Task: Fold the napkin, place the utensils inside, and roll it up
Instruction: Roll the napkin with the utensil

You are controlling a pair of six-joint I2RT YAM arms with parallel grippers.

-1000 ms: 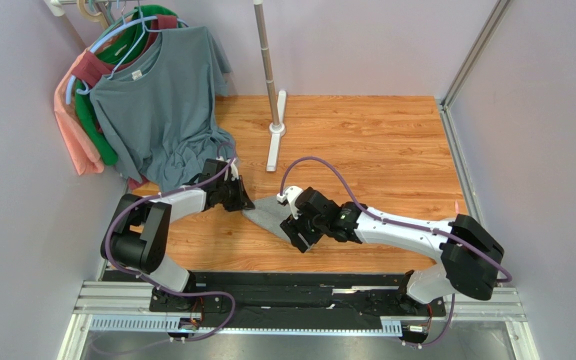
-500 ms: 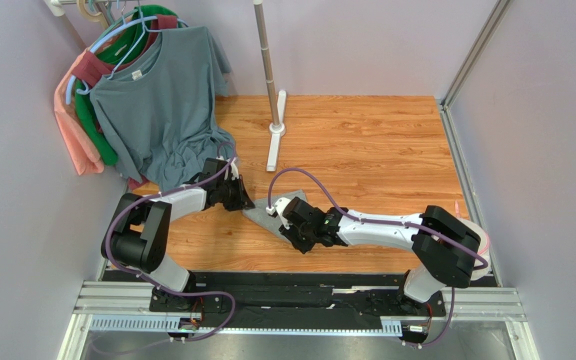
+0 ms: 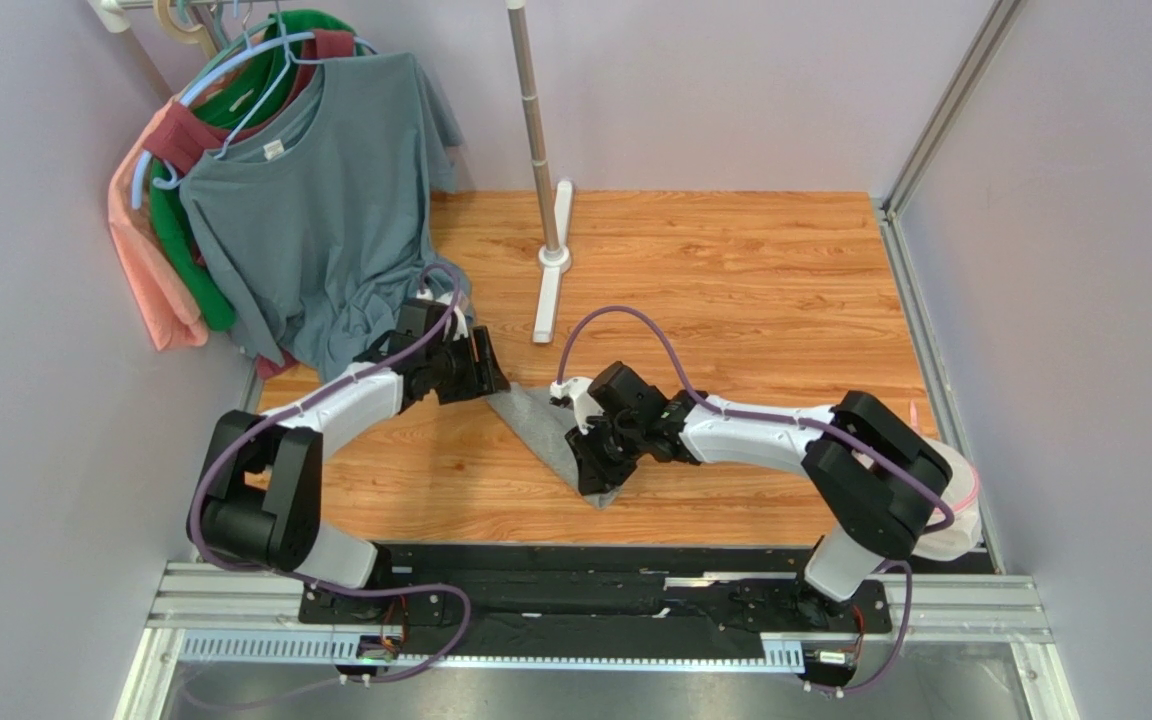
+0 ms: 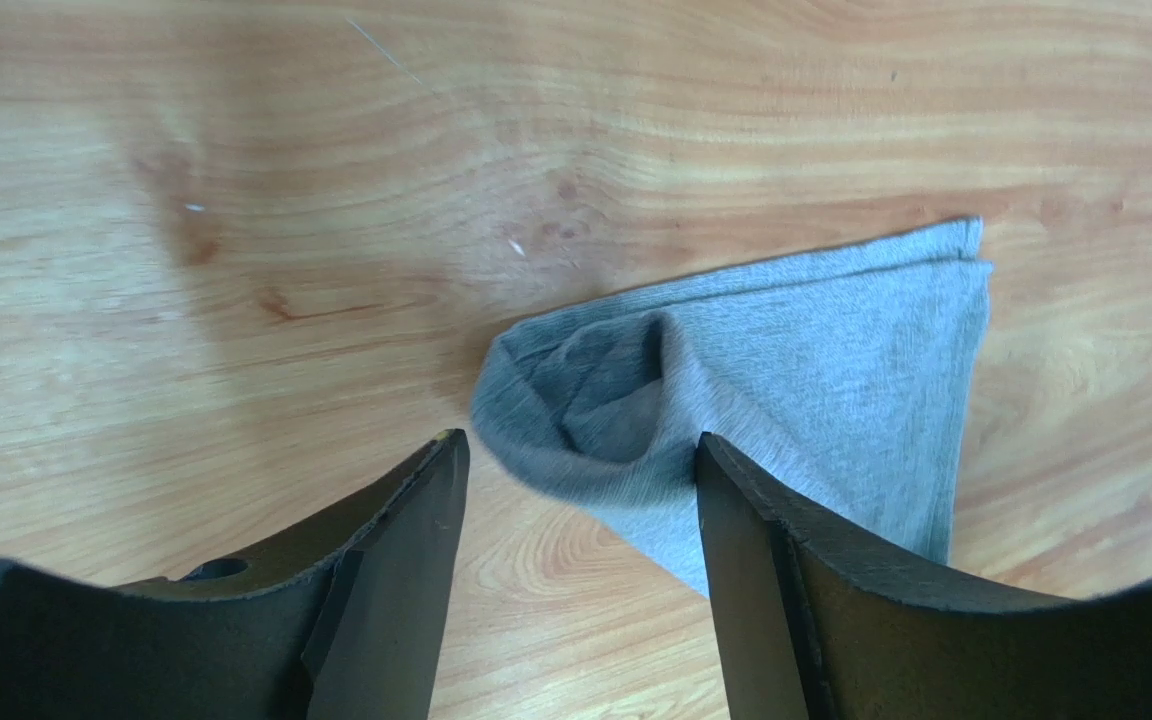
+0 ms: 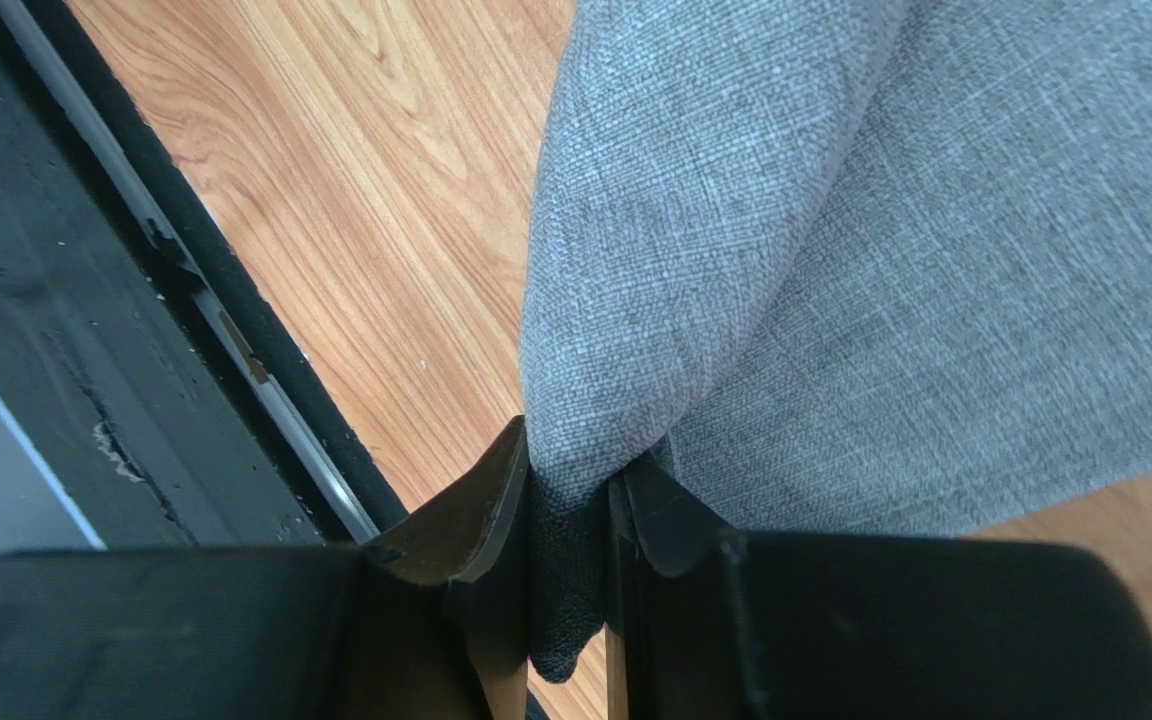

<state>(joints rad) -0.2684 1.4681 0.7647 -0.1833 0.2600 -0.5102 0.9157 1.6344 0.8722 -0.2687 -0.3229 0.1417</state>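
The napkin (image 3: 537,425) lies folded on the wooden table (image 3: 748,285), a grey wedge between the two grippers. At its near end the right gripper (image 5: 567,518) is clamped on a raised fold of the cloth. At its bunched far left corner the left gripper (image 4: 579,446) has its jaws apart, with the bunch showing between the fingertips.

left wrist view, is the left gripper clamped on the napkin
No, the left gripper stands open, and the napkin lies loose on the wooden table ahead of it.
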